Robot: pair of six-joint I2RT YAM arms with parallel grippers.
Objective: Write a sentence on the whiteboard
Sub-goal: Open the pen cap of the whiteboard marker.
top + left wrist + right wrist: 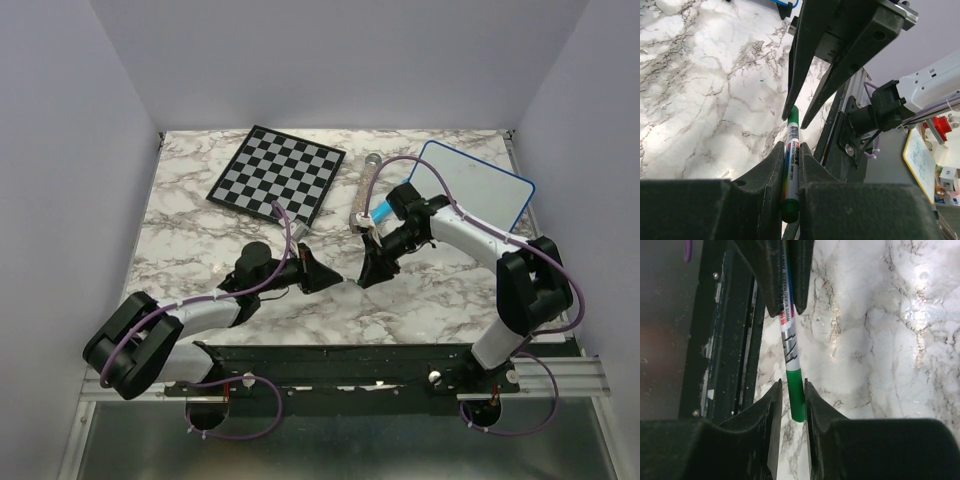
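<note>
The whiteboard (478, 185), white with a thin blue rim, lies at the back right, and I see no writing on it. The sentence does not show. My left gripper (335, 277) is shut on the barrel of a green marker (792, 162), held well above the marble table's middle front. My right gripper (363, 279) meets it tip to tip. In the right wrist view the marker's green cap (797, 395) sits between my right gripper's (791, 386) fingers, with a thin gap on one side. The jaws stand slightly open around the cap.
A black-and-white chessboard (278, 173) lies at the back left. A long speckled strip with a metal ring end (364, 188) lies between it and the whiteboard. The black base rail (340, 365) runs along the near edge.
</note>
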